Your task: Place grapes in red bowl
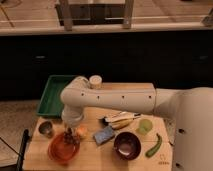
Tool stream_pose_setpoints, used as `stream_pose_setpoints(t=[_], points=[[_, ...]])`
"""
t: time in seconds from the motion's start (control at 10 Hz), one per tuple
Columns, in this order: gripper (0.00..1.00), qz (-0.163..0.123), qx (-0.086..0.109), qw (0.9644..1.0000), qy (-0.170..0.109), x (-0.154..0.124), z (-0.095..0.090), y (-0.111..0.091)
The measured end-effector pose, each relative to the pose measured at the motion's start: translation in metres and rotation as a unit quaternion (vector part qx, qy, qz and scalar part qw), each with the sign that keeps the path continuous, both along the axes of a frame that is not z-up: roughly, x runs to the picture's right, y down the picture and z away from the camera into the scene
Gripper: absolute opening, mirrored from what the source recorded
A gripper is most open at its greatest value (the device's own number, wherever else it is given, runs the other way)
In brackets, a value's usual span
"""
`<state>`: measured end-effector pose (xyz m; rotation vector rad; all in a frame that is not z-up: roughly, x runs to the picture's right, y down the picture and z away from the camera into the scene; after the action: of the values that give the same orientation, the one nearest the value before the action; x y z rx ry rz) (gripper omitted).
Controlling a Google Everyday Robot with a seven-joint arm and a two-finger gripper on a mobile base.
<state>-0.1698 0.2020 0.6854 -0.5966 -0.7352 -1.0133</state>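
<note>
The red bowl (61,150) sits at the front left of the wooden table. My gripper (70,132) hangs from the white arm directly over the bowl's right part. It is shut on the grapes (70,138), a dark reddish-purple bunch held just above or inside the bowl's rim. I cannot tell whether the bunch touches the bowl. The wrist hides most of the fingers.
An orange fruit (81,131) lies just right of the bowl, with a blue sponge (104,135), a dark maroon bowl (126,145), bananas (121,121), a green round fruit (145,127) and a green pepper (154,145) further right. A metal cup (46,129) stands to the left and a green tray (51,95) behind.
</note>
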Motion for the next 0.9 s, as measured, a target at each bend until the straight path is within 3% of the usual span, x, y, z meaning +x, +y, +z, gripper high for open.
stream_pose_setpoints(t=[0.9], points=[[0.05,-0.023,-0.011,0.9994,-0.023,-0.0027,0.0020,0.0052]])
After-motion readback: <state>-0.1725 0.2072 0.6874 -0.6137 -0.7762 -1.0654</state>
